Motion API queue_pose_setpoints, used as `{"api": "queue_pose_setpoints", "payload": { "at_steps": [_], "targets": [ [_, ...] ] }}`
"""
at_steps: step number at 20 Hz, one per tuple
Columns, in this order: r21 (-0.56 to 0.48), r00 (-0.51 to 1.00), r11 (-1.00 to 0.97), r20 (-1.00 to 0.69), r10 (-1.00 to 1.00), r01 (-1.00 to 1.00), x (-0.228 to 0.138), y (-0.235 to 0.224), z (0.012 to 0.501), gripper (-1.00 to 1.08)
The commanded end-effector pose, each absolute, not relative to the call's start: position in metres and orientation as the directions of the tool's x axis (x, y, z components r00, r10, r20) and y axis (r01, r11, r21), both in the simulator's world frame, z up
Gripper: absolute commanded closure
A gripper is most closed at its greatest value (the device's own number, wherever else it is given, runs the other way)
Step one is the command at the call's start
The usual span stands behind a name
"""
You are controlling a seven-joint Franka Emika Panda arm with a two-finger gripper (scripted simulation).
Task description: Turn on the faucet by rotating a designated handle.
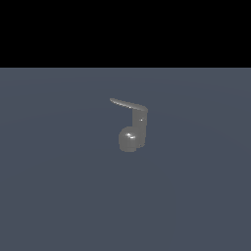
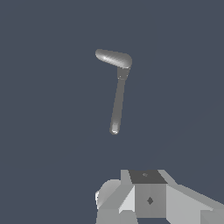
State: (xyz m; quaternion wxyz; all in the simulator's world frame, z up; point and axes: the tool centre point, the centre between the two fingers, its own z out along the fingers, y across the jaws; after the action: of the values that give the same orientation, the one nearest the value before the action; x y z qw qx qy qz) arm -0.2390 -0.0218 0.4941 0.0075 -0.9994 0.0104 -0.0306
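Observation:
The faucet (image 1: 133, 132) is a small glossy grey fixture standing alone on the floor in the exterior view, with a rounded base and a short upright column. Its handle (image 1: 128, 104), a thin flat lever, sticks out from the column's top toward the exterior view's left. In the wrist view the faucet (image 2: 118, 100) appears from above, with the handle (image 2: 113, 57) as a rounded bar at its far end. Grey blocks of my gripper (image 2: 146, 199) show at the picture's edge, well apart from the faucet, touching nothing. Its fingertips are hard to make out. The arm is out of the exterior view.
A plain dark blue-grey floor (image 1: 59, 196) surrounds the faucet on all sides. A black band fills the exterior view above the floor's far edge. No other objects show.

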Motion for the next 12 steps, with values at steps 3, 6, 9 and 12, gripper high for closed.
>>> {"api": "queue_pose_setpoints", "payload": {
  "at_steps": [3, 6, 9, 12],
  "targets": [
    [-0.024, 0.998, -0.999, 0.059, -0.037, -0.036, -0.234, -0.021, 0.493, 1.08],
    [-0.038, 0.997, -0.997, 0.055, -0.062, -0.06, -0.227, -0.02, 0.491, 1.08],
    [-0.055, 0.994, -0.994, 0.048, -0.098, -0.096, -0.218, -0.019, 0.488, 1.08],
    [-0.076, 0.989, -0.987, 0.038, -0.145, -0.142, -0.205, -0.017, 0.483, 1.08]
  ]
}}
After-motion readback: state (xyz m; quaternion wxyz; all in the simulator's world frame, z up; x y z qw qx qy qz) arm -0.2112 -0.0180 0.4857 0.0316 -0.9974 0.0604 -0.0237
